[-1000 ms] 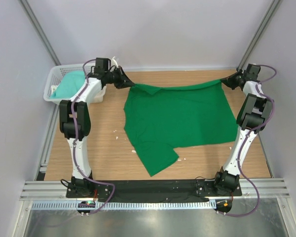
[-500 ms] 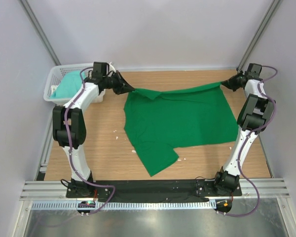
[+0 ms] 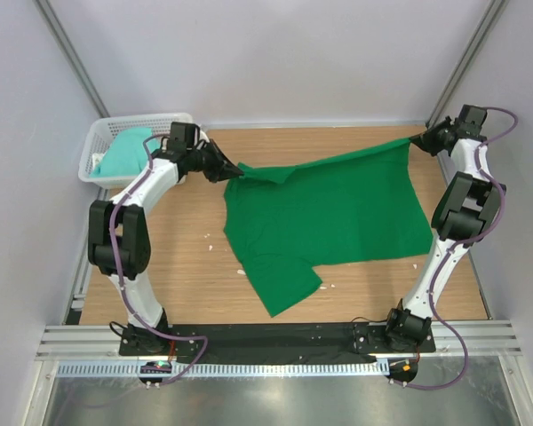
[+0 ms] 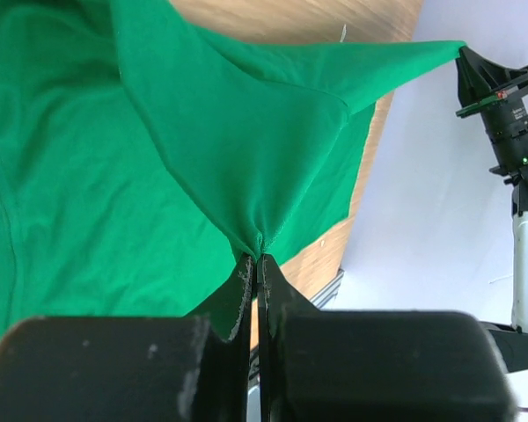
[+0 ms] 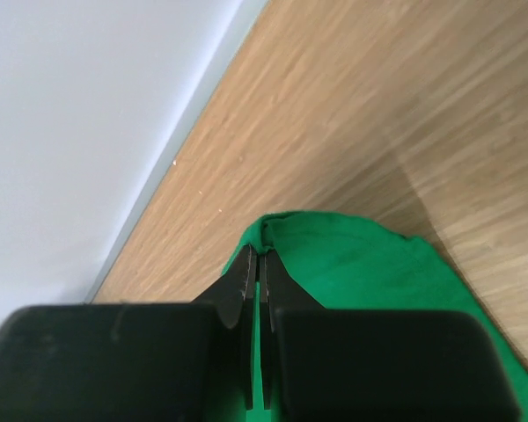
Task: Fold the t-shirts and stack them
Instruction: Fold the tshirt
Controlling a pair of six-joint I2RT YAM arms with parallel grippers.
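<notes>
A deep emerald green t-shirt [image 3: 324,213] lies spread on the wooden table, its far edge lifted and stretched between my two grippers. My left gripper [image 3: 234,171] is shut on the shirt's far left corner [image 4: 260,236]. My right gripper [image 3: 419,140] is shut on the far right corner [image 5: 268,230], held lower near the back wall. One sleeve [image 3: 284,284] lies toward the near edge. A paler mint-teal t-shirt [image 3: 124,153] lies bunched in the white basket at the far left.
The white lattice basket [image 3: 102,142] stands at the table's far left corner, just behind my left arm. Grey walls close in the back and both sides. Bare wooden table [image 3: 182,266] shows left of the green shirt.
My left gripper has moved nearer with its corner. My right gripper has moved right and toward the back wall, so the shirt's far edge now slants back to the right.
</notes>
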